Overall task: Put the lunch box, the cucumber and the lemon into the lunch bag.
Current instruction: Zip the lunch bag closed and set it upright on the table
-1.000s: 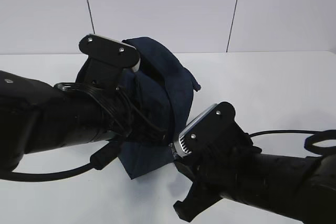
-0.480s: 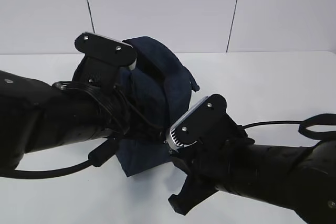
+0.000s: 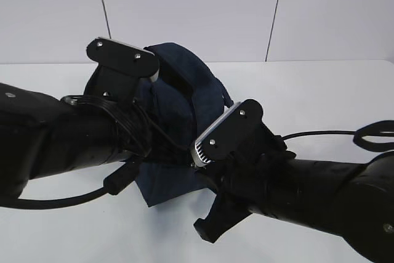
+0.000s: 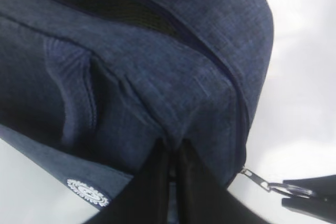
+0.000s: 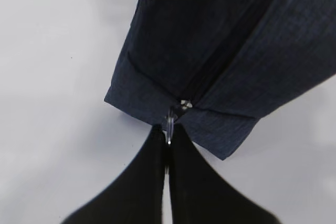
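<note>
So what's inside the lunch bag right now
Only dark mesh lining shows through the gap under the lunch bag's flap. Whether it holds anything is hidden; no lunch box, cucumber or lemon is visible in any view.

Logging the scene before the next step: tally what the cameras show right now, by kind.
Lunch bag: 1
Zipper ring pull: 1
Grippers: 2, left gripper and right gripper
Lunch box, cucumber, lemon: 0 in view
Total: 4

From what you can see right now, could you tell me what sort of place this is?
Probably a lab or test bench rather than a kitchen: a bare white table, plain white wall panels, and only the lunch bag between the two robot arms.
</note>
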